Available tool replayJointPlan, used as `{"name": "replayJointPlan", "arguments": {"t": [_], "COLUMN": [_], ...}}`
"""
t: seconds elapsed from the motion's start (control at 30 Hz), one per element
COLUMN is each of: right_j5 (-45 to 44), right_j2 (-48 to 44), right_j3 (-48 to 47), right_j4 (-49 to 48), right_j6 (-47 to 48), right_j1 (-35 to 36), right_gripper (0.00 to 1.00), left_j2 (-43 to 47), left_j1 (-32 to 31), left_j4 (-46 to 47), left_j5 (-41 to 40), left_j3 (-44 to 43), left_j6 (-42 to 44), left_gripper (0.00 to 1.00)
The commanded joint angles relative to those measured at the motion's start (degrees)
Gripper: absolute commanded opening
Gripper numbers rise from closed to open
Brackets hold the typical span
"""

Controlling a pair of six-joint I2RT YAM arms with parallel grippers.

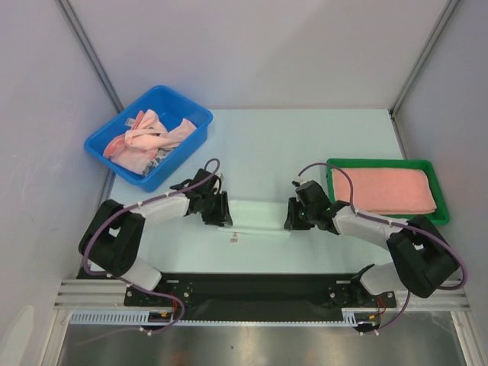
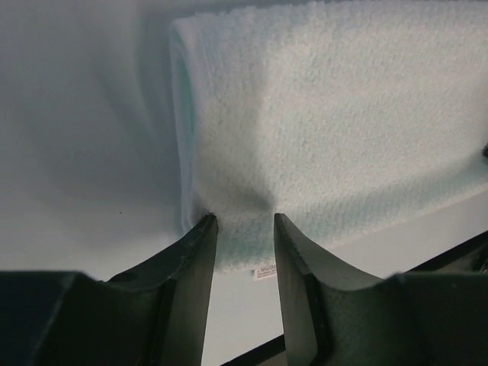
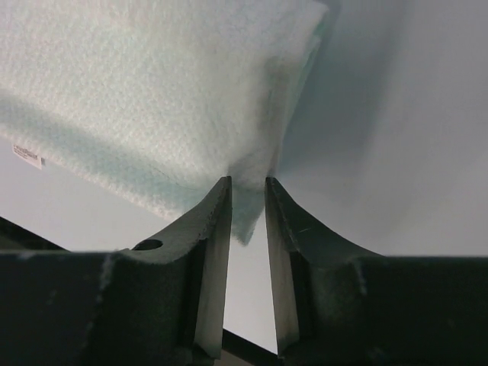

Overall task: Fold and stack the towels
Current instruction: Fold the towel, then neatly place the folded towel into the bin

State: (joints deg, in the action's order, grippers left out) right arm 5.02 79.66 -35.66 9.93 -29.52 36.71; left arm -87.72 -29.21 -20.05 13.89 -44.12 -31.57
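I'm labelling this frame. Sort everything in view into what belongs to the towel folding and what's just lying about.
Job: pale mint towel, crumpled pink towels, blue bin, folded pink towel, green tray, left hand, right hand.
Lying about: no loose extras visible; just the table.

We can read no words, brands or numbers anywhere. The only print we find is on a small white label [image 2: 264, 272] sticking out from under the pale towel [image 2: 328, 122], on the side facing the near edge of the table. It carries a few tiny dark lines, too small and blurred to make out. A second pale tab [image 1: 130, 120] lies among the pink towels [image 1: 145, 137] in the blue bin [image 1: 192, 114] by the table's far left corner; we cannot tell whether it bears print.
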Motion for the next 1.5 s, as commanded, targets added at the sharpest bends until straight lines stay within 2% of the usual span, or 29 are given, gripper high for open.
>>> {"name": "replayJointPlan", "arguments": {"t": [0.0,0.13,0.27,0.53,0.67,0.8,0.97,1.07,1.17,1.3,1.47], "right_j5": [0.9,2.8,4.0,6.5,6.1,4.6,1.8,3.0,11.1,11.2,9.4], "right_j2": [-3.2,-7.2,-5.6,5.4,8.9,8.0,4.2,1.4,0.3,4.1,10.2], "right_j3": [-1.6,-5.0,-7.1,-7.9,-7.1,-8.5,-13.0,-12.5,-8.8,-7.1,-8.2], "right_j4": [0.4,3.9,-0.4,-11.3,-13.4,-11.0,-0.5,1.1,-4.9,-8.8,-11.4], "right_j6": [1.5,1.3,2.3,3.7,4.6,8.1,8.7,6.0,1.2,0.2,3.0], "right_j1": [-1.1,-2.1,-4.8,-9.6,-11.7,-13.3,-12.4,-9.7,-8.6,-8.2,-8.9], "right_gripper": [0.29,0.31,0.32,0.31,0.3,0.3,0.33,0.31,0.3,0.3,0.3], "left_j2": [0.5,2.6,0.5,-13.5,-15.5,-14.8,-11.3,-8.4,-6.9,-4.9,-2.5], "left_j1": [-0.4,-0.3,-0.3,2.2,4.2,4.4,4.4,4.3,4.3,4.3,4.3], "left_j4": [-2.4,-9.1,-9.7,-4.5,-3.6,-6.0,-10.9,-11.5,-9.9,-6.1,-4.8], "left_j5": [-4.7,-8.2,-7.0,-4.8,-4.7,-6.2,-9.2,-8.7,-5.1,-1.7,-1.7], "left_j3": [-2.3,-9.7,-16.3,-18.1,-18.2,-20.5,-25.0,-24.6,-21.9,-17.0,-10.9], "left_j6": [-2.2,-0.2,0.9,3.4,3.4,5.3,7.9,8.5,8.5,7.1,6.3], "left_gripper": [0.44,0.48,0.5,0.5,0.51,0.55,0.59,0.62,0.63,0.62,0.61]}}
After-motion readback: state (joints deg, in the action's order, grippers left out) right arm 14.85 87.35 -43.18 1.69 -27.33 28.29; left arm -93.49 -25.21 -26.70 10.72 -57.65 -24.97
